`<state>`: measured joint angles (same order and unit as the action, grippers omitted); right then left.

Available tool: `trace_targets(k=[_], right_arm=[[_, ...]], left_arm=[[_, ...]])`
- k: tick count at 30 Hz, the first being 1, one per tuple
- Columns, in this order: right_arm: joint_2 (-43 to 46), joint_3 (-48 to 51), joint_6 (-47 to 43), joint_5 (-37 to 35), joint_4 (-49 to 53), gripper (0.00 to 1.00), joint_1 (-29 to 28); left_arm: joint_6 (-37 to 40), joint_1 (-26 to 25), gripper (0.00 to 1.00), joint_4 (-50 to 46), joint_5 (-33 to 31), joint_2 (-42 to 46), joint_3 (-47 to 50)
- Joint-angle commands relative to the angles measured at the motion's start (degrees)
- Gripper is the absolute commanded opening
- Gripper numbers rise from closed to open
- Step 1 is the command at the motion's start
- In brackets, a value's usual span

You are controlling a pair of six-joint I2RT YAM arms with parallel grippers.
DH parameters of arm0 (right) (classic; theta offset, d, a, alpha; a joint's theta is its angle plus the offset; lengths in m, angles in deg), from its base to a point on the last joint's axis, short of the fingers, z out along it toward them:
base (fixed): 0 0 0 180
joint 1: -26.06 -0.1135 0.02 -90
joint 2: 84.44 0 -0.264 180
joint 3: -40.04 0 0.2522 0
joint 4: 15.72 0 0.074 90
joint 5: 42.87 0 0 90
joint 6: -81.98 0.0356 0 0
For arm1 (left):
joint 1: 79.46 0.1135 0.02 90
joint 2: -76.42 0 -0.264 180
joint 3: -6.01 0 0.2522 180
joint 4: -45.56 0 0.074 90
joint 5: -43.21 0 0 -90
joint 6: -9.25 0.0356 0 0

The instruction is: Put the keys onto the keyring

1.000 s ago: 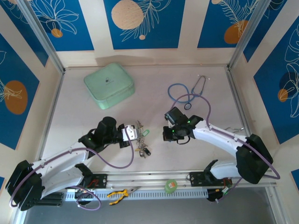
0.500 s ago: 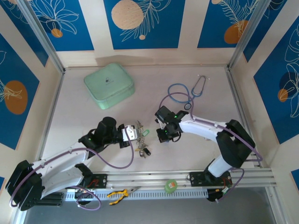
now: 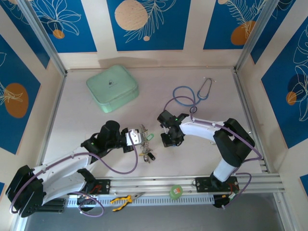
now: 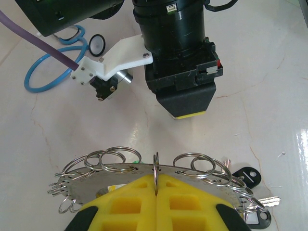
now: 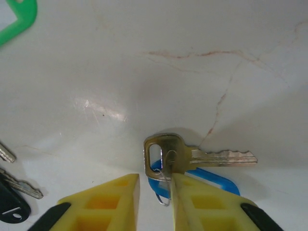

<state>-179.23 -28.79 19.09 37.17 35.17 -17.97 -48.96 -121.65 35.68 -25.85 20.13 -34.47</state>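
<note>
My left gripper (image 4: 156, 185) is shut on the keyring (image 4: 120, 169), a flat silvery plate rimmed with small split rings; one split ring stands edge-on between the yellow fingertips. In the top view the keyring (image 3: 143, 135) is held just above the table, with tagged keys (image 3: 149, 156) under it. My right gripper (image 5: 155, 185) is open, low over the table. A brass key (image 5: 192, 156) with a blue tag (image 5: 214, 179) lies flat just ahead of its fingers, and the key's thin wire loop touches the right finger. The right gripper (image 3: 169, 139) sits just right of the keyring.
A green tag (image 5: 17, 14) and a black tag (image 5: 9, 208) with other keys lie to the left of the right gripper. A mint case (image 3: 112, 87) sits at the back left and a blue stethoscope (image 3: 190, 98) at the back right. Tape (image 3: 176, 191) and yellow pliers (image 3: 121, 199) rest on the front rail.
The right arm has turned and come down toward the table and its jaws have parted; the key with the blue tag now lies on the table. The left arm has not moved.
</note>
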Motion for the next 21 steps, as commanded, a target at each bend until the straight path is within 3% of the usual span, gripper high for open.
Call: trace_targets(k=[1, 21], right_arm=[[-0.7, -1.2, 0.8, -0.5, 1.6, 0.28, -0.1], [0.4, -0.7, 3.1, -0.6, 3.6, 0.23, -1.5]], left_arm=[[-0.2, -0.6, 0.00, -0.4, 1.1, 0.5, 0.7], [-0.1, -0.6, 0.00, -0.7, 0.9, 0.6, 0.7]])
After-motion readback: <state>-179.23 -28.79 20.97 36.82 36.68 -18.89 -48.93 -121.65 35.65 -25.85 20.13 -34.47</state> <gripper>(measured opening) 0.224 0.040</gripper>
